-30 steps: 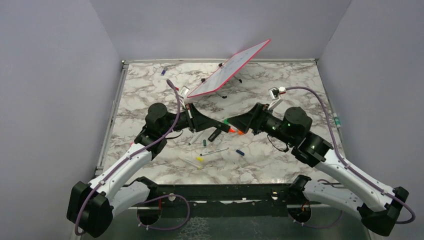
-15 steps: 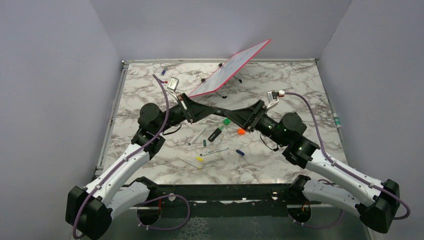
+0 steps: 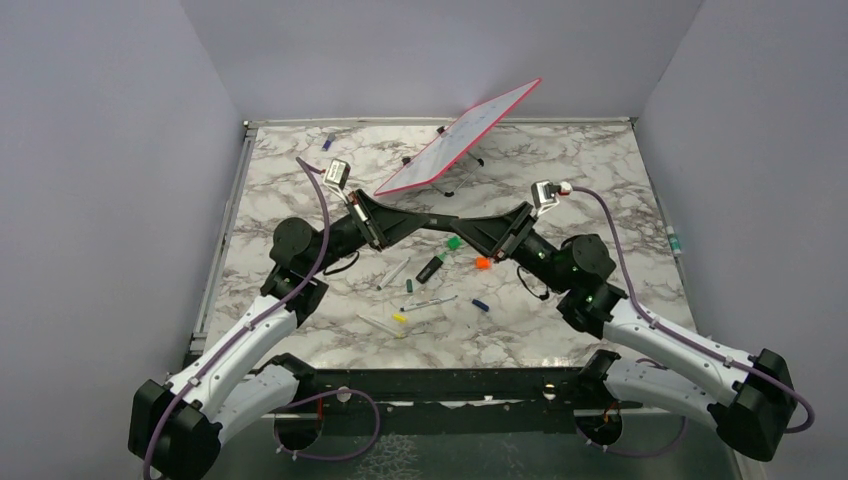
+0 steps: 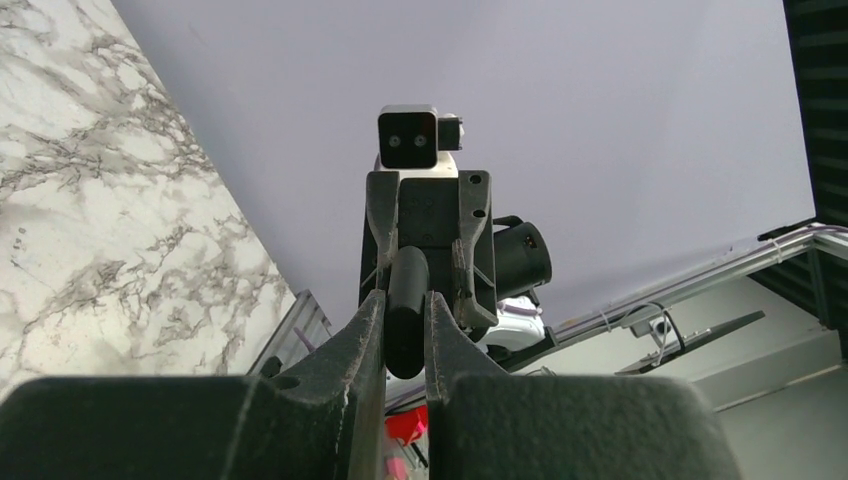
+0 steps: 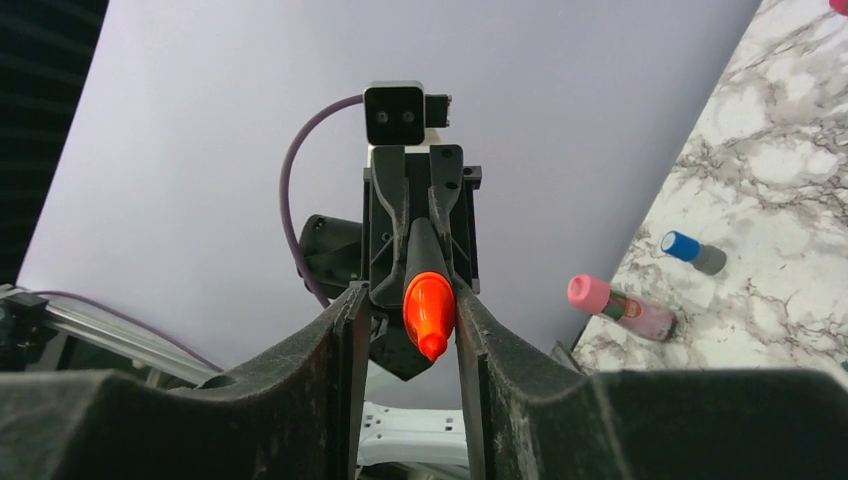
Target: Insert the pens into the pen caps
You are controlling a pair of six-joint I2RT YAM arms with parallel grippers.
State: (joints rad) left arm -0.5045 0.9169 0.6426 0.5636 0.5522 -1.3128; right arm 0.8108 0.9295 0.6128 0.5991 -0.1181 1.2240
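Marble tabletop runs between lilac walls, and a red-edged whiteboard stands tilted at its far side. Just in front of the whiteboard's lower edge, raised above the marble, my two grippers meet tip to tip.

My left gripper has its jaws pinched on a black-barrelled highlighter. In the left wrist view the barrel runs straight out between my fingers toward the other gripper.

My right gripper is closing its jaws around the highlighter's orange end, whose tapered writing tip points back at the right wrist camera.

Further in front of the whiteboard, toward my bases, loose pieces lie on the marble:
- a green cap
- an orange piece
- a black highlighter with a green end
- a thin white pen
- a second white pen
- a dark blue cap
- a small yellow piece

Left of the whiteboard, by the far edge, lies a small blue cap.
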